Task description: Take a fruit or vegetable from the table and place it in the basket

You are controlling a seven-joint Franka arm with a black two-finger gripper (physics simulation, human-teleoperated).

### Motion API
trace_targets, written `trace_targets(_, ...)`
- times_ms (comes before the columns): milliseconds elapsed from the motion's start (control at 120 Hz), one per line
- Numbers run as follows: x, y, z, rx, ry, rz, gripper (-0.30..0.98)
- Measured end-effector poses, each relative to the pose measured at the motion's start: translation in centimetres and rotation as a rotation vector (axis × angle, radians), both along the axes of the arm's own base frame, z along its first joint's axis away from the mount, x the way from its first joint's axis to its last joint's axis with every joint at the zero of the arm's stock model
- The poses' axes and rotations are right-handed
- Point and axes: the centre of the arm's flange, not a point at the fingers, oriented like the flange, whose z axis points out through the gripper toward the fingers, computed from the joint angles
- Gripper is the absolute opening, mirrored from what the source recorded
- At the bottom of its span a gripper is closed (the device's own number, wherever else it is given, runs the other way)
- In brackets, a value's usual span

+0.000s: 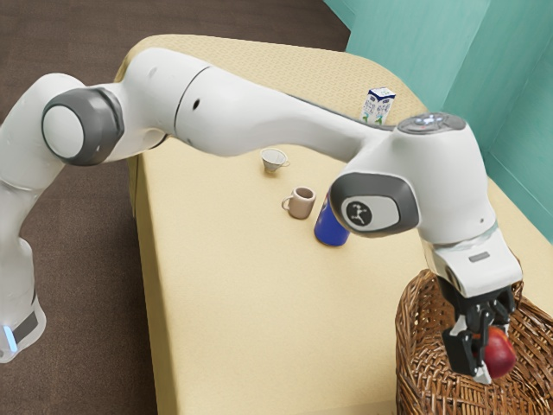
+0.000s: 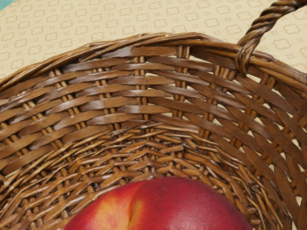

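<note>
Object: one red fruit (image 2: 158,206), apparently a nectarine or peach, with smooth skin and a yellow-orange patch. Expected handling: light, firm under the skin, prone to bruising, and liable to roll or slip if squeezed off-centre. Correct hold: opposite sides at the widest girth, with moderate force.

Tool state: the tool (image 1: 492,348) is grasping the fruit, one finger to each side. Object location: between the fingers, over the interior of the wicker basket (image 1: 409,346). Clearance above the woven bottom cannot be read. The step in hand is judged to be the release; lower the fruit near the bottom before opening, as a high drop may bruise it. Avoid the rim (image 2: 144,40) and the twisted handle (image 2: 271,24) when withdrawing.

Surface: the worktop (image 1: 233,277) has a pale yellow covering with a repeated floral outline. It carries a small pale cup (image 1: 274,159), a brownish-pink mug (image 1: 302,203), a blue container (image 1: 330,229) partly behind the arm (image 1: 251,108), and a white-and-blue carton (image 1: 378,105).

Room: teal walls (image 1: 419,47) stand on the exterior view's right; the floor (image 1: 251,17) is dark brown.
</note>
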Motion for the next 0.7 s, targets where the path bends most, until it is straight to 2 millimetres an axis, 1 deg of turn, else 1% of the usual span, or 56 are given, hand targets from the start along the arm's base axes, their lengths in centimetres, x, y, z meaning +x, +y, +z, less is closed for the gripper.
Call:
trace_targets(83, 0.5, 0.4, -0.3, -0.003, 0.004, 0.003, 0.58)
trace_targets(183, 0.6, 0.5, -0.3, -0.004, 0.001, -0.007, 0.62)
trace_targets(208, 0.5, 0.7, 0.1, -0.001, -0.006, -0.008, 0.63)
trace_targets(233, 0.4, 1.3, 0.8, 0.016, -0.020, 0.002, 0.63)
trace_targets(250, 0.5, 2.1, 1.5, 0.042, -0.031, 0.020, 0.64)
trace_targets(258, 0.5, 2.9, 2.1, 0.062, -0.038, 0.036, 0.64)
trace_targets(283, 1.0, 5.7, 3.7, 0.115, -0.046, 0.089, 0.64)
trace_targets(300, 1.5, 7.9, 4.4, 0.153, -0.034, 0.130, 0.65)
trace_targets(317, 2.2, 11.0, 5.4, 0.192, -0.017, 0.184, 0.65)
trace_targets(333, 3.1, 15.6, 6.6, 0.233, 0.006, 0.263, 0.65)
trace_targets(358, 4.0, 23.4, 8.5, 0.285, 0.048, 0.400, 0.65)
trace_targets(383, 3.8, 31.0, 10.4, 0.320, 0.095, 0.535, 0.65)
trace_targets(408, 2.7, 37.8, 12.1, 0.347, 0.140, 0.664, 0.66)
trace_targets(425, 1.7, 41.6, 13.1, 0.366, 0.167, 0.743, 0.66)
trace_targets(483, -2.6, 52.0, 15.8, 0.396, 0.254, 0.985, 0.66)
trace_targets(517, -5.8, 58.2, 17.5, 0.381, 0.293, 1.123, 0.66)
trace_targets(542, -8.4, 62.4, 18.7, 0.365, 0.319, 1.220, 0.66)
trace_targets(567, -10.7, 65.5, 19.4, 0.351, 0.346, 1.296, 0.66)
trace_targets(583, -11.9, 66.8, 19.9, 0.343, 0.358, 1.332, 0.66)
trace_targets(600, -13.0, 67.5, 20.6, 0.335, 0.364, 1.359, 0.66)
trace_targets(625, -14.2, 68.1, 21.5, 0.327, 0.367, 1.387, 0.66)
trace_targets(650, -15.1, 68.1, 22.2, 0.320, 0.374, 1.402, 0.66)
trace_targets(700, -15.5, 67.3, 22.5, 0.298, 0.401, 1.388, 0.66)
